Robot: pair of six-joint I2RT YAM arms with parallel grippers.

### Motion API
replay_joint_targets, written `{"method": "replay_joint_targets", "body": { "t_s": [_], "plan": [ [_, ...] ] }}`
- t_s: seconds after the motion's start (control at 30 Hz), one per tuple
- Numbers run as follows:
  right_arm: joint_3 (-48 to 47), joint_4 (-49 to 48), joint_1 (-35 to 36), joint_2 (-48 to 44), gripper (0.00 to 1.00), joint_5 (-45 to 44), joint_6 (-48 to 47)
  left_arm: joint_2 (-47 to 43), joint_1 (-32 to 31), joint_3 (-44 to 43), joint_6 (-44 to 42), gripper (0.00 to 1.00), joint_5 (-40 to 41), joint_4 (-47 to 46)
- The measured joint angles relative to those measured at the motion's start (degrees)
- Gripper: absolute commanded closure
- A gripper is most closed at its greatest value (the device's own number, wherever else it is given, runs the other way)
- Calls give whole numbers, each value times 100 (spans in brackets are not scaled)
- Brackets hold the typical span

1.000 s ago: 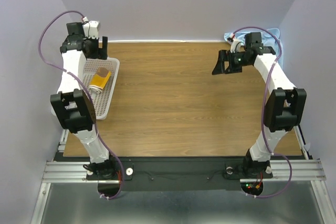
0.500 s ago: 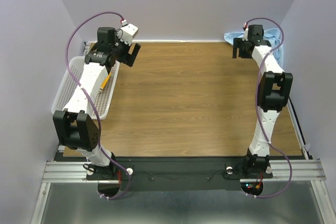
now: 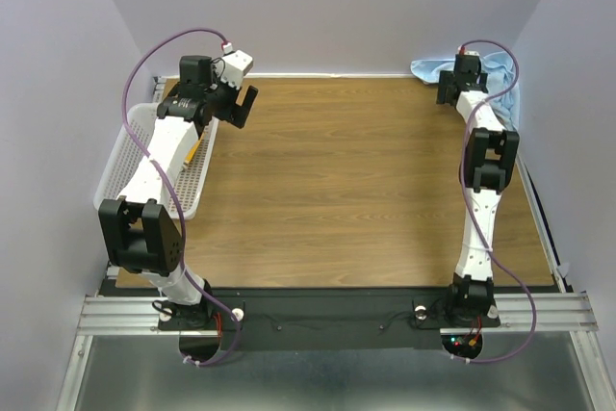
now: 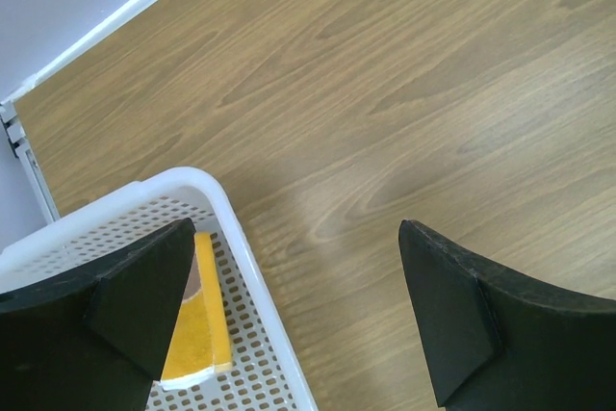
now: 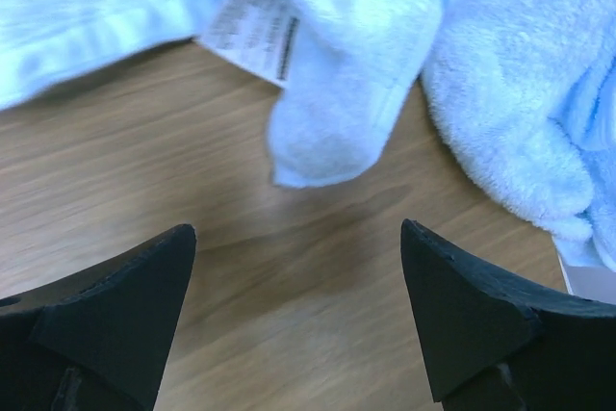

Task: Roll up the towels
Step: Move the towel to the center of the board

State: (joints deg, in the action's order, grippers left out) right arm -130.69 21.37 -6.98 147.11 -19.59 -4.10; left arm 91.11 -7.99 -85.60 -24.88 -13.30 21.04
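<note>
Starting at the right fingers: they are standing wide apart and gripping nothing, with only bare desk showing between them. Just ahead of the tips, the corner of the light blue towel is lying flat on the wood, its white label turned up a little to the left of that corner. Further out to the right, the rest of the cloth is bunching up in a fluffy heap. From overhead, these fingers are reaching right into the far corner of the desk, just beside that crumpled pile.

Over to the left fingers: they are spread fully as well and carrying nothing. One tip is hanging over the white perforated basket, the other over open wood. Under the basket-side tip, the mustard-yellow towel is lying inside the basket, only a narrow slab of it showing, so whether it is rolled I cannot tell.

By my reading, the yellow one is looking dealt with and stowed, while the blue one is not yet spread or rolled. That job is only beginning, with the corner by the label looking like the likely first pick.
</note>
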Motion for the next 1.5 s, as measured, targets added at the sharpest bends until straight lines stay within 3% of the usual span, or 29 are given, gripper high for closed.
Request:
{"method": "replay_joint_targets", "body": {
  "t_s": [0.5, 0.6, 0.63, 0.83, 0.93, 1.03, 1.3, 1.5],
  "plan": [
    [48, -1762, -249, 562, 9, -1314, -1064, 15, 0, 98, 35, 1, -20, 190],
    [160, -2271, -306, 647, 27, -1480, -1416, 125, 0, -17, 59, 1, -94, 317],
    [223, -2446, -330, 671, 46, -1513, -1550, 155, 0, -37, 72, 1, -122, 343],
    [424, -2656, -433, 737, 99, -1469, -1976, 251, -4, -192, 105, 1, -160, 605],
    [584, -2745, -431, 695, 99, -1390, -2100, 262, -7, -326, 162, 1, -157, 669],
    [1445, -2758, -396, 103, 99, -1084, -2122, 262, -7, -391, 219, 1, -162, 673],
    [4188, -2065, 136, -2490, 99, 149, -1853, 243, -28, -446, 461, 1, -317, 756],
    [4544, -874, 1119, -3773, 99, 1836, -1438, 87, -31, -444, 555, 1, -455, 807]
  ]
}}
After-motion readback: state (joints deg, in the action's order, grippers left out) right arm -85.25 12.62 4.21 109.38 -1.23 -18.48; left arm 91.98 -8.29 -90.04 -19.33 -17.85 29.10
